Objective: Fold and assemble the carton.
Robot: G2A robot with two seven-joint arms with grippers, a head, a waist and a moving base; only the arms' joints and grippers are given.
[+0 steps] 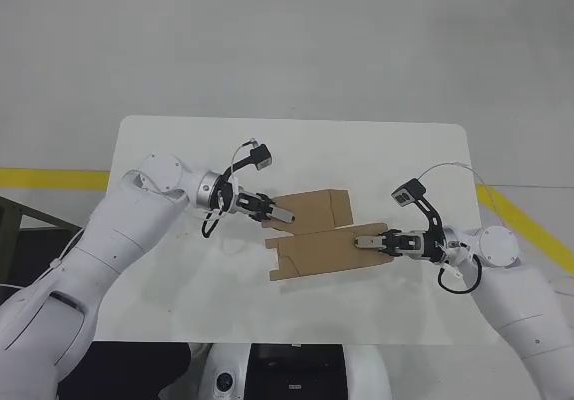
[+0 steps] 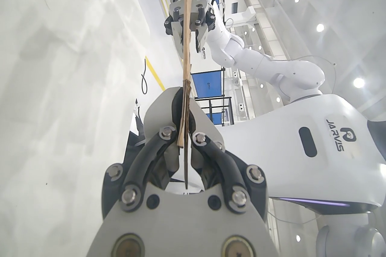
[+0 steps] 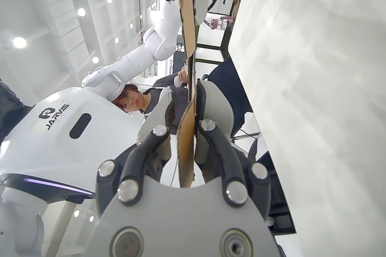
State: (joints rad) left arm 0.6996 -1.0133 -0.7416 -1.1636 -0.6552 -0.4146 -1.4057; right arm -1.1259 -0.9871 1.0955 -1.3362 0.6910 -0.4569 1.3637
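Note:
The flat brown carton [image 1: 317,235] hangs above the middle of the white table [image 1: 167,290], held between both arms. My left gripper [image 1: 280,214] is shut on its left edge. My right gripper [image 1: 365,241] is shut on its right edge. In the left wrist view the carton [image 2: 187,59] runs edge-on from my left gripper [image 2: 183,116] to the other gripper [image 2: 188,29] farther off. In the right wrist view the carton [image 3: 185,17] stands edge-on between the fingers of my right gripper [image 3: 191,107].
The table [image 1: 397,150] is bare around the carton. Yellow floor tape [image 1: 37,178] runs past both sides of the table.

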